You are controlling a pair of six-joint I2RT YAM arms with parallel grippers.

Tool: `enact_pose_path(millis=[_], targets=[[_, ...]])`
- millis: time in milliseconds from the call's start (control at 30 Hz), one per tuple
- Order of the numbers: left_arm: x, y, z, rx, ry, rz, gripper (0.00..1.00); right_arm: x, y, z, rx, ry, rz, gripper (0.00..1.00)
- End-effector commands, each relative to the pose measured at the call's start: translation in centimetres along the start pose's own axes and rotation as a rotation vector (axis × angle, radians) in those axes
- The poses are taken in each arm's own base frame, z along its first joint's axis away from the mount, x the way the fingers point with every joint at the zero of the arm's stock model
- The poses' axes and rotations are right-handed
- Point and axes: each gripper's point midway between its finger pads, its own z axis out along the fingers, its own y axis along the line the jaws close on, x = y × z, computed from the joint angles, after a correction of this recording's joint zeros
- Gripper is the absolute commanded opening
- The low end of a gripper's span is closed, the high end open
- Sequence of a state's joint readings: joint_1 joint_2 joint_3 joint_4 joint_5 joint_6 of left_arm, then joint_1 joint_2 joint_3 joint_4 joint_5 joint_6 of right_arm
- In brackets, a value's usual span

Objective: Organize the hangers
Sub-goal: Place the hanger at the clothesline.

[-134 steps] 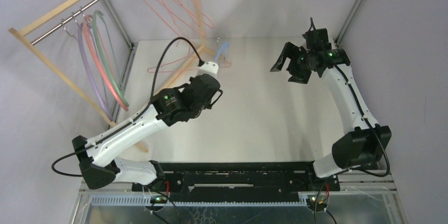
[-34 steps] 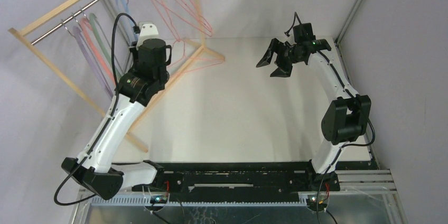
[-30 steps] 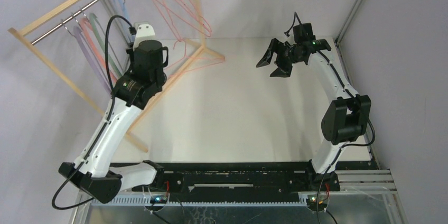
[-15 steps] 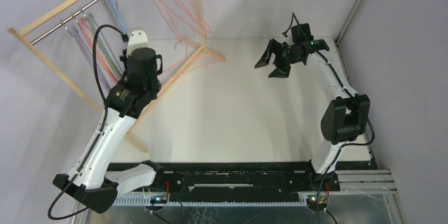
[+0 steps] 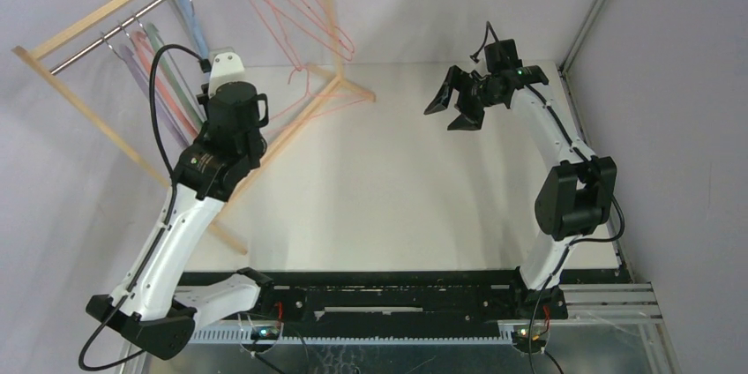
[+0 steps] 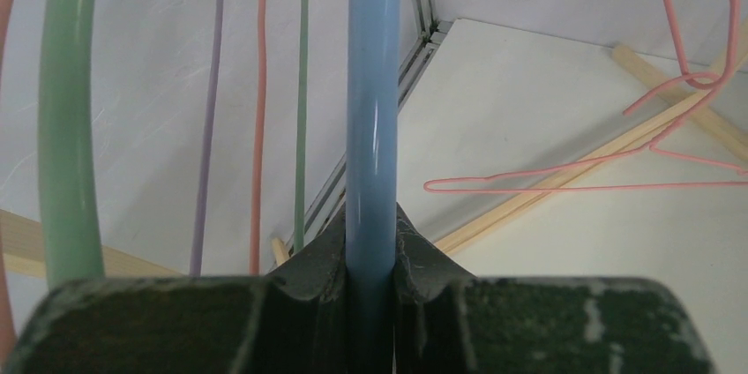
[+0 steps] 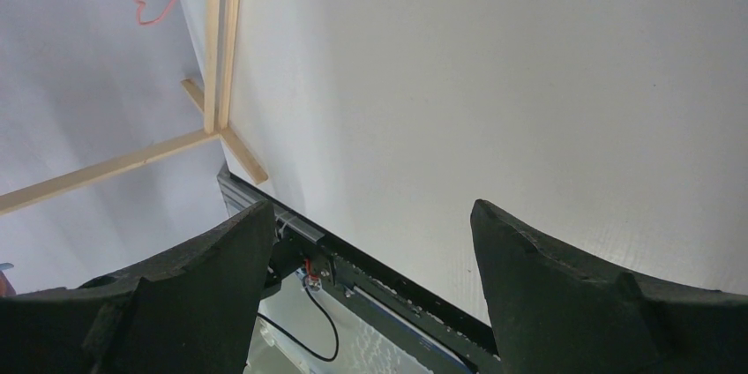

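Hangers (image 5: 152, 61) mostly on rack rod (image 5: 106, 37); left gripper (image 6: 371, 246) clamps blue hanger (image 6: 372, 109), likely mid-hanging; pink wire hanger (image 6: 582, 187) dangles from another above table (image 5: 397, 189), to do; right gripper (image 7: 370, 215) spread, empty.

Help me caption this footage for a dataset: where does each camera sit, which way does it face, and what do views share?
Top external: fixed above and behind the robot, looking down on the table, rack, left arm and right arm.
Left wrist: on that wrist, looks along the left gripper, shut on the blue hanger, toward the back-left corner.
Right wrist: on that wrist, looks down past the open right gripper at the table.
Shared: the pink wire hanger dangling above the table shows in top and left wrist.
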State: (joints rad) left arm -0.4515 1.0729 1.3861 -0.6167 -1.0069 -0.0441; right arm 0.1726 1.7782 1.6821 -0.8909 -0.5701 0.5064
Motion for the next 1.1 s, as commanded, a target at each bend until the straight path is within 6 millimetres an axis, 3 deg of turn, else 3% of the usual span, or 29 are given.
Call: enact_pose_path(millis=[0, 533, 767, 1067], targets=[[-2.1, 1.4, -0.6, -0.029, -0.068, -0.129, 0.00, -0.6, 1.1, -0.1, -0.029, -0.017, -0.041, 0.89], [-2.2, 0.6, -0.9, -0.002, -0.078, -0.110, 0.00, -0.6, 1.1, 0.4, -0.026, -0.007, -0.040, 0.89], [-2.7, -0.8, -1.5, 0.028, -0.095, -0.086, 0.00, -0.7, 1.0, 0.6, -0.023, -0.005, -0.040, 0.89], [-3.2, 0.0, -1.5, -0.006, -0.108, -0.115, 0.00, -0.4, 0.9, 0.6, -0.024, 0.003, -0.035, 0.89]])
